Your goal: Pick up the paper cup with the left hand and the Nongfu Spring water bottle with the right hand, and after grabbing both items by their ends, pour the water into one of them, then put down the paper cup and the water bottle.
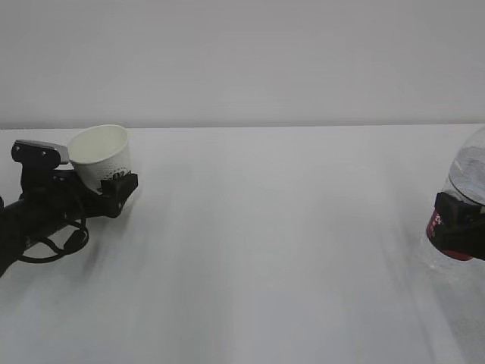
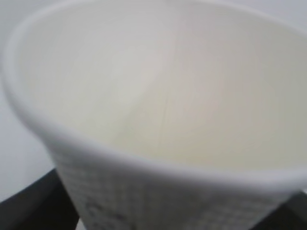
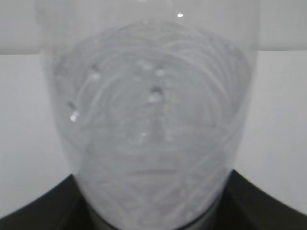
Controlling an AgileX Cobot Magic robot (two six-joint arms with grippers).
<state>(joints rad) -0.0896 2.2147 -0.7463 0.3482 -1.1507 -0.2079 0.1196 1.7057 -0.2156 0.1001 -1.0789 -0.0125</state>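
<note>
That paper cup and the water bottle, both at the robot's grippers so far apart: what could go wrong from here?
1. The paper cup sits tilted between the open fingers of the left end effector, not yet gripped; it might crumple or slip.
2. The water bottle is held by the right end effector at the right side of the table. Bringing the two together could slosh the water, and a misaligned pour would spill on the table.

matt paper cup point(image 1: 101, 156), clear plastic bottle point(image 1: 468, 171)
</note>
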